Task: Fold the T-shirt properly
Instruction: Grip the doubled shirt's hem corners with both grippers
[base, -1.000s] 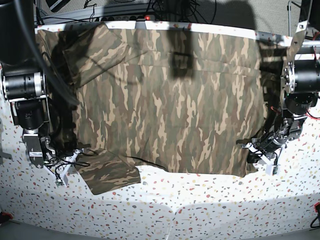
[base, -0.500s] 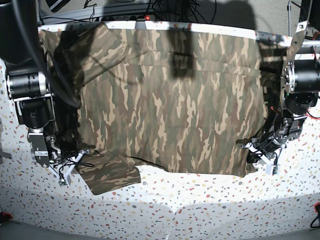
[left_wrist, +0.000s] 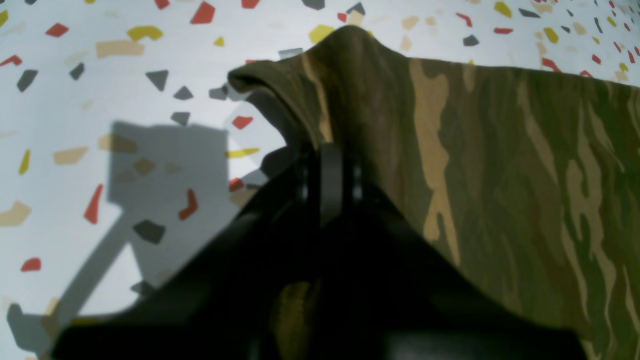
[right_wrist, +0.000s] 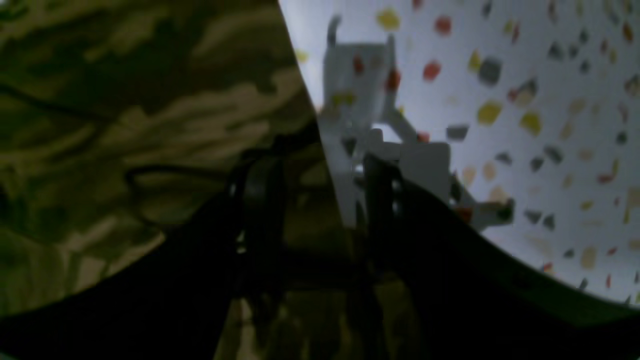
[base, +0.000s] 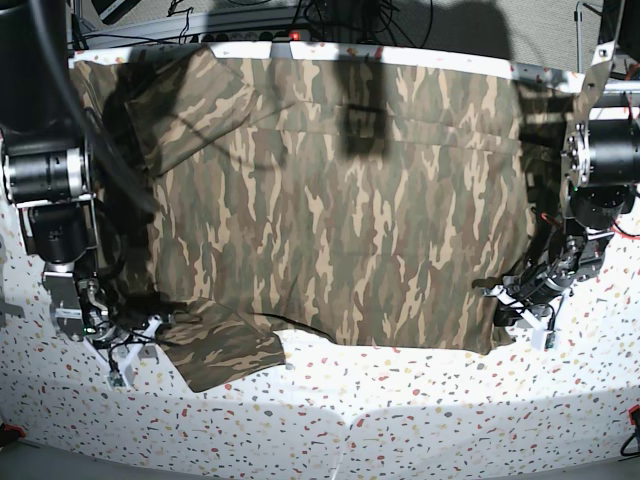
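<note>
Camo T-shirt (base: 340, 200) spread flat on speckled table (base: 400, 400), both arms at its near corners.
L gripper (left_wrist: 327, 150) clamped on hem corner, cloth tented up over the jaws. R gripper (right_wrist: 320, 190): jaws apart in wrist view, straddling the sleeve (base: 220, 345) edge, one finger over cloth, one over table; blurry, can't tell if it's gripping anything. Far sleeve lies folded over the body.

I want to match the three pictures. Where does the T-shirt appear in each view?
Base: T-shirt spread across the middle, up to the far edge.
Left wrist: right half, its corner peaked above the left gripper.
Right wrist: left half, blurred.
Shared landmark: the speckled table.
</note>
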